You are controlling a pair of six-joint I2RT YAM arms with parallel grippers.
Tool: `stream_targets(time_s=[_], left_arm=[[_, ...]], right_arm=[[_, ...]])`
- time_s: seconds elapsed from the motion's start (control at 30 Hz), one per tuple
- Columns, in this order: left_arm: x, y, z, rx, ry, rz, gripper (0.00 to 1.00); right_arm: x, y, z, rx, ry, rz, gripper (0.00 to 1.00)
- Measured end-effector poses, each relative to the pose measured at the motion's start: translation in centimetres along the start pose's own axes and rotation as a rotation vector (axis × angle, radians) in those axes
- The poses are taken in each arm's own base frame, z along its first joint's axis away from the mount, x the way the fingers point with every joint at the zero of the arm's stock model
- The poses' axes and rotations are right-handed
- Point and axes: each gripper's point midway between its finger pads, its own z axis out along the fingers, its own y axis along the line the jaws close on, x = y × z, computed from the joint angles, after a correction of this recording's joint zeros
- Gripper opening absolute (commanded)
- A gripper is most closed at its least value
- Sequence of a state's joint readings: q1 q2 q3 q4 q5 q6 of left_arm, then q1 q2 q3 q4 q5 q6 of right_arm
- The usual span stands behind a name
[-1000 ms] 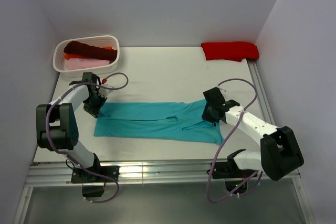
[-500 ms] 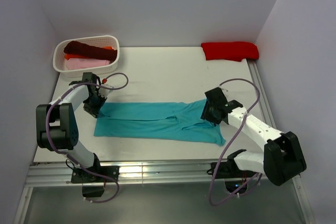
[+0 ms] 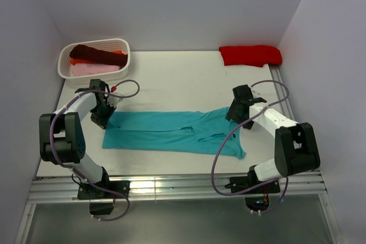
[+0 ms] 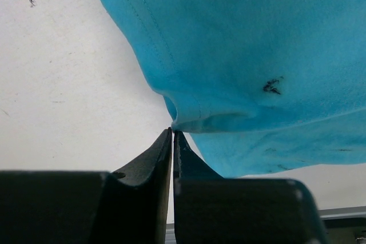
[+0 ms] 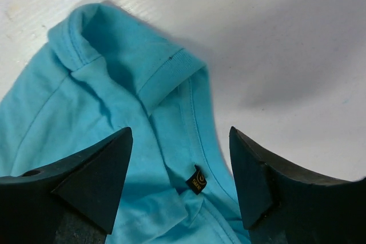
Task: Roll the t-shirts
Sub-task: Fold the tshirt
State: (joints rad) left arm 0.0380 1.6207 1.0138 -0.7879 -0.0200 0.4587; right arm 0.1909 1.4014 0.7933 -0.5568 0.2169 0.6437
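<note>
The teal t-shirt (image 3: 171, 132) lies folded into a long flat strip across the table, collar end to the right. My left gripper (image 3: 104, 117) is low at the strip's far left corner. In the left wrist view its jaws (image 4: 172, 131) are shut to a thin slit, tips touching the folded hem (image 4: 200, 119), with no cloth showing between them. My right gripper (image 3: 239, 108) hovers over the collar end. It stands open (image 5: 180, 132), with the collar and its black label (image 5: 197, 181) lying loose between the fingers.
A white basket (image 3: 127, 55) at the back left holds a maroon shirt (image 3: 94, 54), an orange one (image 3: 117, 53) and a pink one (image 3: 94, 68). A bright red shirt (image 3: 250, 55) lies at the back right. The table's right rail (image 3: 283, 98) runs close to my right arm.
My right gripper has opened wide, let go of the shirt's collar end and drawn back to the right. The left gripper stays in place.
</note>
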Motion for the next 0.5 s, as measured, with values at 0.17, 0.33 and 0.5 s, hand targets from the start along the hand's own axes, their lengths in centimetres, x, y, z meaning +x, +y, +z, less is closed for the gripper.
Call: stream_targets(time_s=[0.17,0.33,0.5], left_arm=[[0.0,-0.1,0.0,0.005,0.001,0.000,0.11],[0.0,-0.1,0.0,0.007,0.000,0.000,0.14],[0.0,-0.3,-0.1,0.017,-0.002,-0.001,0.30]], right_arm=[[0.5,0.7,1.5,-0.017,0.038,-0.024,0.78],[0.6,1.1,2.8,-0.013,0.055,-0.041,0.47],[-0.3,2.0,3.2,-0.014,0.058,-0.045,0.17]])
